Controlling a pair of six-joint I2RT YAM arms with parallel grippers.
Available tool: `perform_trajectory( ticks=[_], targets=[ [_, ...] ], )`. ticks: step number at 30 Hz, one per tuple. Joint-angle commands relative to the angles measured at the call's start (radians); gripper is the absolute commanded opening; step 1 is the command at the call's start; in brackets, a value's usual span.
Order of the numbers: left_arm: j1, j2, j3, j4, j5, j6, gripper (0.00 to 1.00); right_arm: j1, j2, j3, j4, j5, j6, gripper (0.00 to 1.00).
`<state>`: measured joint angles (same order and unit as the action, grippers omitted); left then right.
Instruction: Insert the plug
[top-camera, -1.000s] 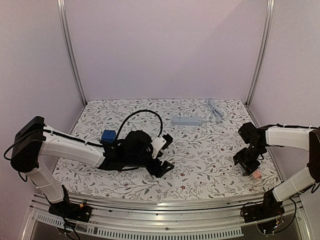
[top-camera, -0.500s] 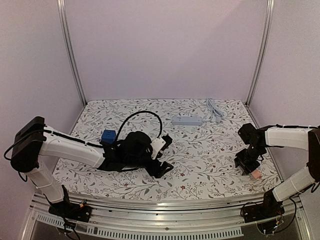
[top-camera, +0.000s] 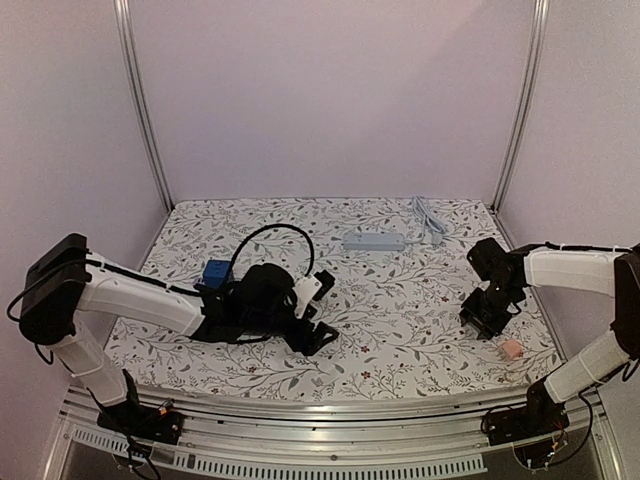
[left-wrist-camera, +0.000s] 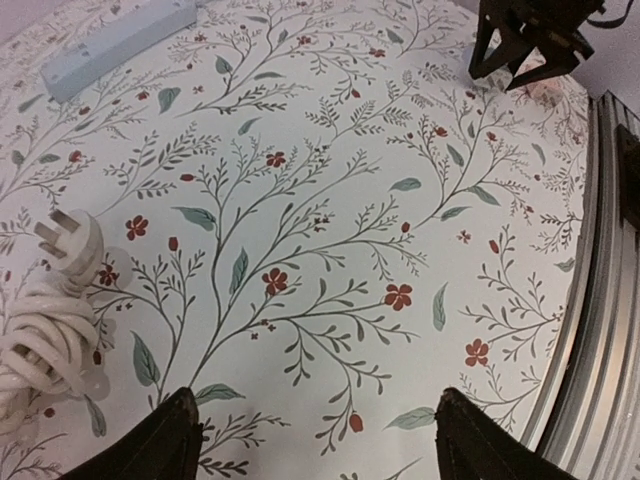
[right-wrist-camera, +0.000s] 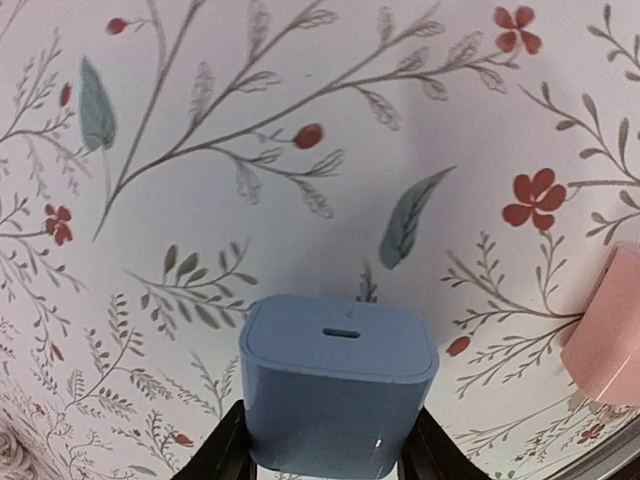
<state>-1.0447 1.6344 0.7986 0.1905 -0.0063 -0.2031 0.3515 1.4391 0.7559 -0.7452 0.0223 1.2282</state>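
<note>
With my right gripper (top-camera: 488, 318) clamped on the blue adapter (right-wrist-camera: 338, 380), I need a level carry and square approach to the power strip (top-camera: 374, 241) at the frame's upper centre

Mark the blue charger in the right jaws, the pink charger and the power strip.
blue charger (right-wrist-camera: 338, 385): right wrist view, middle of its body, below the port.
pink charger (right-wrist-camera: 612, 340): right wrist view, its side at the frame's right edge.
power strip (top-camera: 373, 241): top view, middle of its upper face.
</note>
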Motion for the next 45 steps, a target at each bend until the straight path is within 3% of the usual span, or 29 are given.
perform_trajectory(
  ticks=[1, 7, 17, 29, 39, 45],
  targets=[
    [0.043, -0.05, -0.026, 0.02, 0.046, -0.029, 0.8, 0.082, 0.001, 0.098, 0.003, 0.088, -0.104, 0.0],
    [0.121, -0.107, -0.047, -0.001, 0.137, -0.078, 0.8, 0.224, -0.05, 0.136, 0.092, 0.16, -0.252, 0.0],
    [0.209, -0.12, 0.016, -0.087, 0.265, -0.202, 0.72, 0.496, -0.225, 0.087, 0.399, 0.151, -0.604, 0.0],
    [0.209, -0.159, 0.1, -0.23, 0.327, -0.247, 0.67, 0.86, -0.093, 0.134, 0.505, 0.426, -0.948, 0.0],
    [0.186, -0.164, 0.087, -0.207, 0.424, -0.261, 0.61, 0.96, -0.005, 0.143, 0.575, 0.492, -1.095, 0.0],
    [0.173, -0.137, 0.087, -0.106, 0.555, -0.277, 0.61, 0.996, -0.017, 0.153, 0.566, 0.478, -1.138, 0.0]
  ],
)
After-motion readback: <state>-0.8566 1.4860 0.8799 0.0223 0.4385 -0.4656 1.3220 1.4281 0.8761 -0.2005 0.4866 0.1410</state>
